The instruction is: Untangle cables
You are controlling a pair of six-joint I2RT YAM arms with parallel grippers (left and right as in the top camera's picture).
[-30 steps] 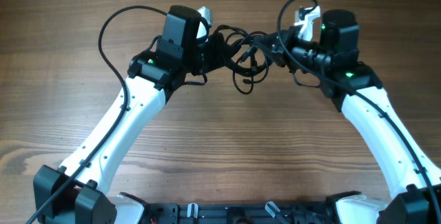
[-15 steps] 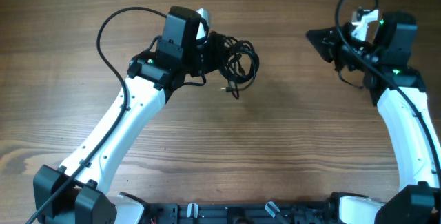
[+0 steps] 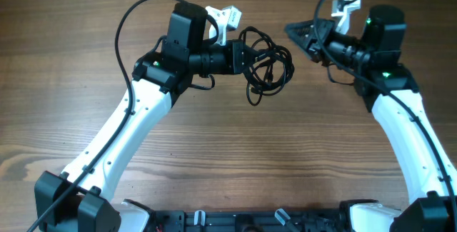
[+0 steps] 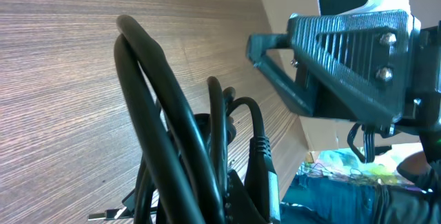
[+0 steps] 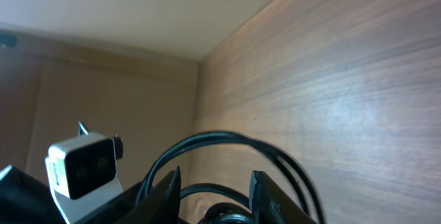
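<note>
Cables [image 3: 270,64]: thin black cords in one knotted bunch of loops, above the far middle of the wooden surface [image 3: 214,160]. One loose end [image 3: 251,98] trails toward the robot's side.
Left jaws: closed tight on the left side of the bunch.
Right jaws: part-way open, holding nothing, pointed at the bunch from the right, near it but not touching.
The bunch is held up off the surface.
</note>
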